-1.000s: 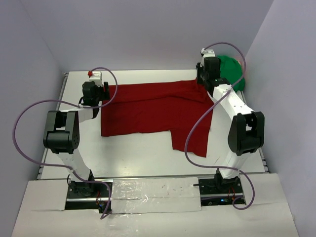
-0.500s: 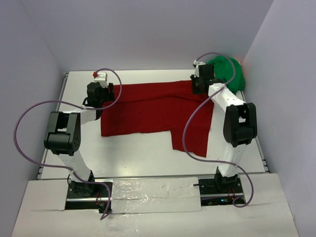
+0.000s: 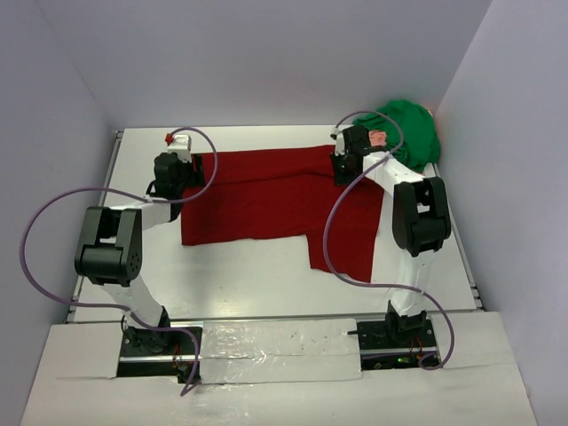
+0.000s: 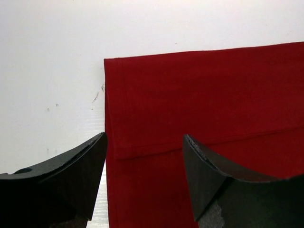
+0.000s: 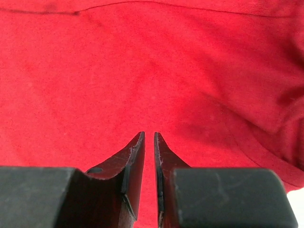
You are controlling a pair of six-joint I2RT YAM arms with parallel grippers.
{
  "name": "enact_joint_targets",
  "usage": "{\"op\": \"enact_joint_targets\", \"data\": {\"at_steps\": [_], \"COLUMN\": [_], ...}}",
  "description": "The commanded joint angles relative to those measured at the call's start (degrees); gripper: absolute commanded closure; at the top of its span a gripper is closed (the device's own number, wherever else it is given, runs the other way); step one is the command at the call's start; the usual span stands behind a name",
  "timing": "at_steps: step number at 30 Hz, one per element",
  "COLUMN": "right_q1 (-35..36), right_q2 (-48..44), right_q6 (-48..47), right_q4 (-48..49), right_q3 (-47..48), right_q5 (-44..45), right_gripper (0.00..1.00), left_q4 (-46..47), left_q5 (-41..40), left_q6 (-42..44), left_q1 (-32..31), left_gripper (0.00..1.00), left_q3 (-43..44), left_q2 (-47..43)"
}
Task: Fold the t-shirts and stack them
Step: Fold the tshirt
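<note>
The dark red t-shirt [image 3: 275, 200] lies spread flat across the middle of the table, one sleeve reaching toward the front right. My left gripper [image 3: 197, 169] hovers open over its far-left corner, and the left wrist view shows the jaws [image 4: 144, 135] straddling the shirt's left edge [image 4: 190, 104]. My right gripper [image 3: 342, 169] is over the far-right part of the shirt. Its jaws [image 5: 148, 133] stand a thin slit apart above the red cloth [image 5: 142, 71], with nothing between them. The green t-shirt [image 3: 410, 131] is bunched in the far-right corner, with a bit of salmon-pink cloth [image 3: 380, 138] showing beside it.
Lilac walls close in the white table [image 3: 248, 275] on the left, back and right. Purple cables [image 3: 53, 200] loop off both arms. The arm bases [image 3: 151, 337] sit on either side of a taped strip at the near edge.
My right gripper has swung left, off the green pile and onto the red shirt's far edge, its jaws narrowing. My left gripper shifted slightly right and toward the front.
</note>
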Motion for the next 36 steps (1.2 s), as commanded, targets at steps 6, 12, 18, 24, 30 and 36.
{"op": "enact_joint_targets", "data": {"at_steps": [6, 12, 18, 24, 30, 36], "right_q1": [3.2, 4.2, 6.3, 7.7, 7.7, 7.8], "right_q2": [1.7, 3.7, 3.7, 3.8, 6.0, 7.5], "right_q6": [-2.2, -2.5, -6.8, -9.1, -6.3, -6.6], "right_q4": [4.1, 5.9, 10.9, 13.5, 8.4, 7.1], "right_q3": [1.1, 3.3, 3.6, 4.1, 8.7, 10.0], "right_q5": [3.4, 11.5, 23.0, 25.1, 20.5, 21.8], "right_gripper": [0.76, 0.71, 0.63, 0.62, 0.7, 0.78], "left_q4": [3.8, 5.2, 6.8, 7.3, 7.3, 7.4], "left_q5": [0.0, -1.0, -1.8, -2.3, -2.5, -2.4], "left_q6": [-0.8, -0.3, -0.4, -0.2, 0.1, 0.5], "left_q1": [-0.4, -0.5, -0.6, -0.6, -0.7, -0.6], "left_gripper": [0.28, 0.28, 0.28, 0.28, 0.28, 0.28], "left_q3": [-1.1, -2.9, -4.4, -4.7, -4.8, -5.3], "left_q2": [-2.1, -3.5, -4.6, -4.8, -5.2, -6.0]}}
